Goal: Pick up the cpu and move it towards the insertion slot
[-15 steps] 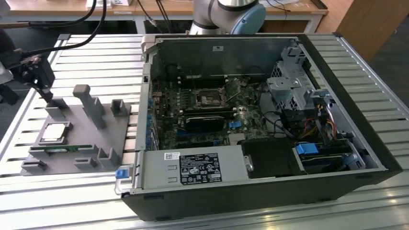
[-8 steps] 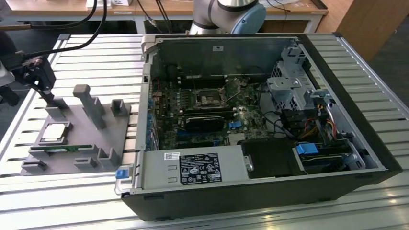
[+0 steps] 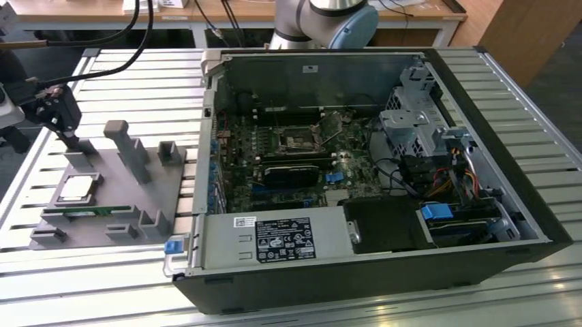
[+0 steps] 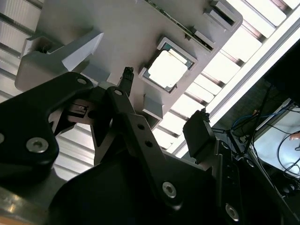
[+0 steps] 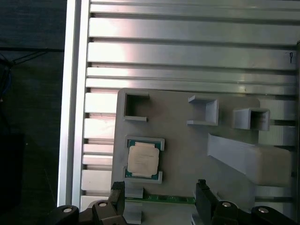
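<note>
The cpu point(image 3: 78, 189) lies flat in its recess on the grey holder point(image 3: 123, 194), at the exterior view's left, outside the computer case. It shows as a pale square in both wrist views point(image 5: 143, 159) point(image 4: 168, 69). My gripper point(image 3: 68, 139) hangs over the holder's far end, a short way off the cpu and not touching it. Its two black fingers point(image 5: 201, 186) stand apart, so the gripper point(image 5: 159, 186) is open with nothing between them. The insertion slot point(image 3: 298, 141) sits on the motherboard inside the case, far toward the exterior view's right of the gripper.
Grey posts point(image 3: 127, 146) rise from the holder beside the cpu. A green memory stick point(image 3: 86, 211) lies along the holder's near edge. The open computer case point(image 3: 364, 177) has tall walls, a power supply point(image 3: 272, 240) and cables. Everything rests on a slatted metal table point(image 3: 136, 75).
</note>
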You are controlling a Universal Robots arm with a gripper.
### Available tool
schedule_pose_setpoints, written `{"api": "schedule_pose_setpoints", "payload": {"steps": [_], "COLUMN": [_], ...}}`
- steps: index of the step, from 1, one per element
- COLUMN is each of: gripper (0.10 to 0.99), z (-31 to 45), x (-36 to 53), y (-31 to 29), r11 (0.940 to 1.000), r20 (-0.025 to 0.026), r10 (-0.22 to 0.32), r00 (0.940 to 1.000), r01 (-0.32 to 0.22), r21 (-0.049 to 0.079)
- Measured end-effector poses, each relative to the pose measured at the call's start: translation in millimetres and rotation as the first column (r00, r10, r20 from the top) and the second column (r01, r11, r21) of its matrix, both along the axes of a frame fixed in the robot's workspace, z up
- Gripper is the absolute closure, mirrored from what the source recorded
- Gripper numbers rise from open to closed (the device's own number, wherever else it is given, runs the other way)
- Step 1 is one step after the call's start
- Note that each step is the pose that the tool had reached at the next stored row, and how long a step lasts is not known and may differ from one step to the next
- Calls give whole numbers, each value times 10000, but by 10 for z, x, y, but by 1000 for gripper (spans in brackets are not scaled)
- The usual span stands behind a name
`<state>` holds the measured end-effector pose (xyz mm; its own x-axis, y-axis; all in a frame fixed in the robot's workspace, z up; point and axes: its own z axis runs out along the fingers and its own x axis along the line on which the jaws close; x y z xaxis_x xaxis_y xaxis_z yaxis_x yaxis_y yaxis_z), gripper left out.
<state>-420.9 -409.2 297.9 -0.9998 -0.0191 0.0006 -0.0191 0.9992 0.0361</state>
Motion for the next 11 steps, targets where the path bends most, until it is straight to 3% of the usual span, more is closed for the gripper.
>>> {"api": "schedule_pose_setpoints", "payload": {"steps": [11], "gripper": [380], "z": [-64], "x": [-5], "y": [0], "r11": [10000], "r20": [-2], "r10": [0], "r00": [10000], "r01": [0], "r21": [-1]}}
